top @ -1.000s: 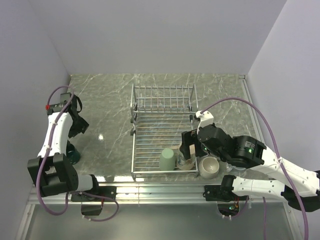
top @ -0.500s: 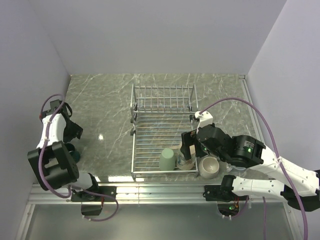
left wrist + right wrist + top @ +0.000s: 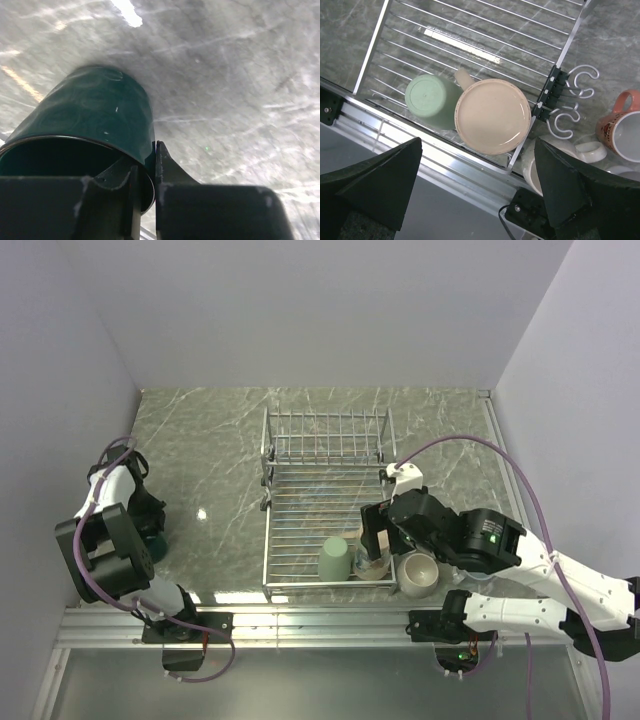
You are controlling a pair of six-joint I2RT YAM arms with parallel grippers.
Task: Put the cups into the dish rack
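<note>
left hand (image 3: 147, 161) is clamped on the rim of the dark teal mug (image 3: 95, 115), far left on the desk (image 3: 220, 440), well apart from the dish rack (image 3: 300, 502). light green mug (image 3: 427, 97) and tan mug (image 3: 492, 115) sit upside down in its near right corner, under the right hand (image 3: 479, 147) with fingers apart. teal one, salmon-red mug (image 3: 620, 127) and cream-white mug (image 3: 537, 162) look left to load.

The dark teal mug (image 3: 90, 115) is glazed ceramic: glossy and smooth, with soft reflections swirling over its wall. The jaws of the left gripper (image 3: 148, 157) are matt black plastic, flecked with pale scuffs. The worktop (image 3: 210, 440) looks like polished grey-green marble, white-veined, with a bright glare spot. The dish rack (image 3: 485, 35) is shiny silver metal wire. The light green mug (image 3: 427, 97) and the tan mug (image 3: 492, 115) look smooth and satin — the salmon mug (image 3: 620, 125) shows a shinier glaze.
</note>
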